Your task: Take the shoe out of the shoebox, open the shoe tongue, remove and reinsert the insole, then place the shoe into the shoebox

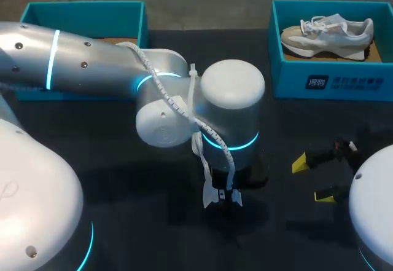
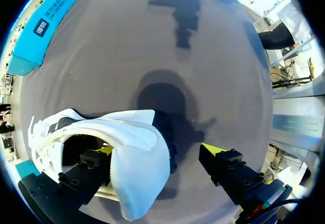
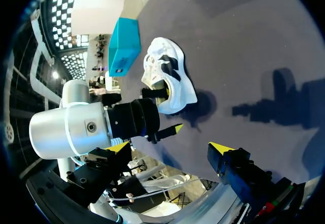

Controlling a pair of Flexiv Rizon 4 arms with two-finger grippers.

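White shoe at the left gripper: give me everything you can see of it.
The white shoe is a low sneaker with a soft, fabric-looking upper, white laces at one end and a dark inside. It sits tilted over the dark table, near its middle, outside both boxes; whether it rests on the table cannot be told. The left gripper is open: one finger sits in the shoe's opening with the collar draped over it, and the other stands clear.
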